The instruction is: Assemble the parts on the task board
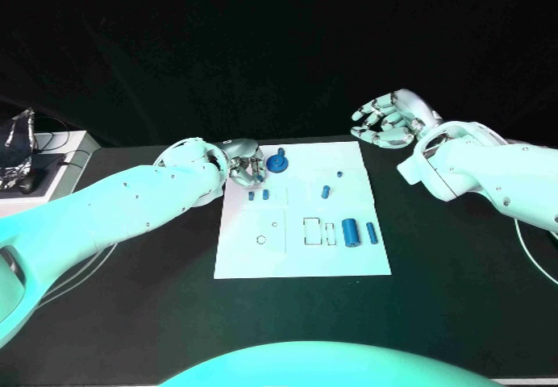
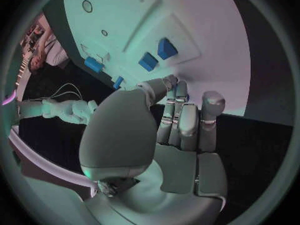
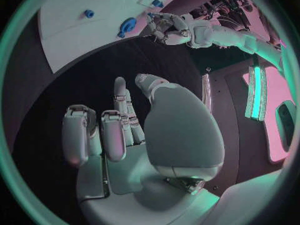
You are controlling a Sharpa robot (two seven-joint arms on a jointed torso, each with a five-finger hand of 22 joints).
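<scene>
Just beside left hand point(image 1: 242, 164) — round part point(image 1: 278, 164)

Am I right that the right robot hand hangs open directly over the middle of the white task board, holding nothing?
Not quite: the right robot hand is open and holds nothing, but it hangs over the black table beyond the task board's far right corner, not over its middle. The head view shows this.

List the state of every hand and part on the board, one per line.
left hand: at the task board's far left corner, fingers curled, holding a small blue part.
right hand: off the board's far right corner, open, empty.
task board: flat on the table.
round blue part: on the board beside the left hand.
large blue cylinder: lying flat.
thin blue cylinder: lying flat beside it.
</scene>
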